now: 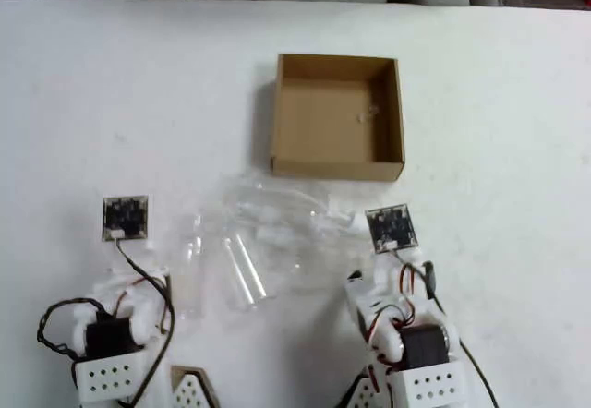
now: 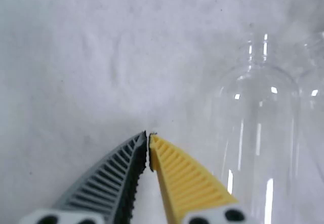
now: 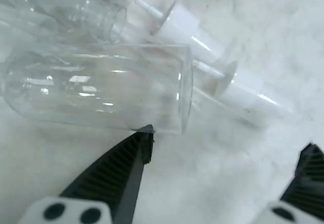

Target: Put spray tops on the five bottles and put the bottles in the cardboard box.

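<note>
Bottles [image 3: 96, 89] and spray tops [image 3: 192, 34] lie near cardboard box [image 1: 337, 166]

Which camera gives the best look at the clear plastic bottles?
The high view: it takes in the whole cluster of clear plastic bottles lying on the white table near the brown cardboard box. The right wrist view shows a few close up; the left wrist view, part of one.

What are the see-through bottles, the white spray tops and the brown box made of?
The bottles look like clear, glossy plastic: the table shows through and light glints on them, though glass is possible. The spray tops look like smooth white plastic. The box looks like dull brown cardboard with thin walls.
</note>
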Robot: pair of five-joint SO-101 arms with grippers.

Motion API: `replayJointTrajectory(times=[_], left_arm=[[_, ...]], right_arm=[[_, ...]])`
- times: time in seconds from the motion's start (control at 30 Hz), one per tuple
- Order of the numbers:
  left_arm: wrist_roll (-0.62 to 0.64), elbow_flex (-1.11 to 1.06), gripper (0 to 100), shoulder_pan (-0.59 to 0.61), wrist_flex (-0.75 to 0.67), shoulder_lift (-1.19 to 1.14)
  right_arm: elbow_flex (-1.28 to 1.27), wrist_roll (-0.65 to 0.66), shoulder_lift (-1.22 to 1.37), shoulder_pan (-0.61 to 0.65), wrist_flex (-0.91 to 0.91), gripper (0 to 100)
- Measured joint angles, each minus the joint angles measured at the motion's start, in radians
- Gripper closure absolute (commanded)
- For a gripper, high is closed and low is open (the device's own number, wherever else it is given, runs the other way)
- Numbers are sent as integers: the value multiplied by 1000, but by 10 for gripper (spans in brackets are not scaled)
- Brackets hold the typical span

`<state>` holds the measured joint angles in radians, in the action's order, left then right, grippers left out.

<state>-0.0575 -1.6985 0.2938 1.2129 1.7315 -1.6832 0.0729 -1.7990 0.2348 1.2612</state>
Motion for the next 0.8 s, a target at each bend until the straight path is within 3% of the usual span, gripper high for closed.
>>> replayJointTrajectory(times=[0.8], left_arm=[[-6, 2, 973, 0, 3, 0]], right_arm=[[0, 0, 0, -18, 0, 604]])
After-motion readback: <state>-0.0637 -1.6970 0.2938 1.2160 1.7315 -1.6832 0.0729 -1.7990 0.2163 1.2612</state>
